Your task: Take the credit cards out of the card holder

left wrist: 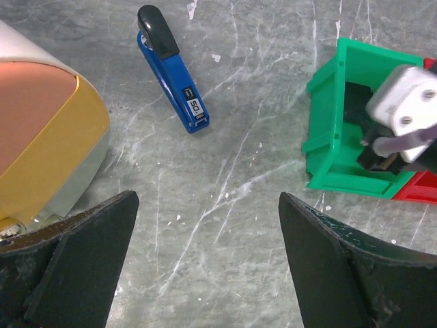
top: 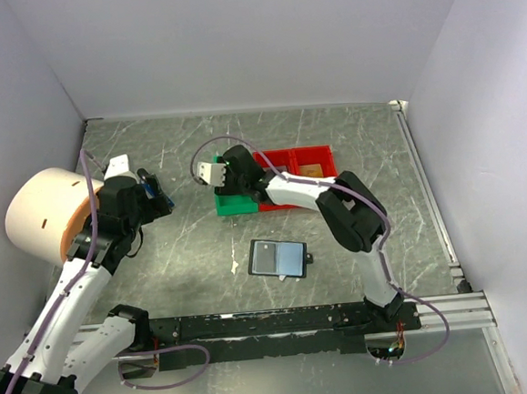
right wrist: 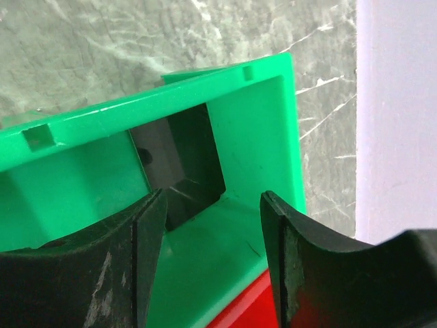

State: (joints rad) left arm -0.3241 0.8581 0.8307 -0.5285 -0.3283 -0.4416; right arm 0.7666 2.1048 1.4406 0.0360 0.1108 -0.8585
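Credit cards [top: 311, 168] sat in the bins at the far side of the table. An orange-gold one showed in the red bin [top: 326, 155]. A black card [right wrist: 181, 160] leaned on edge against the inner wall of the green bin [right wrist: 259, 130].

The right gripper [right wrist: 212, 201] hung low inside that green bin. Its jaws were parted with nothing between them, and the black card stood just past the fingertips. The main risk looked to be the way out. If the arm rose at a slant, a finger could hook the leaning card or the thin bin wall, and the light bin could tip or slide into the red one.

The card holder [top: 277, 258] lay open and unheld near the middle of the table, well apart from both grippers. Whether its sleeves had a card left in them could not be told from above. If one did, a one-handed pull would probably drag the whole wallet along.

The left gripper [left wrist: 208, 205] was spread wide and empty above bare tabletop, with the blue stapler [left wrist: 171, 72] beyond it. It was too far away to pin the holder down.
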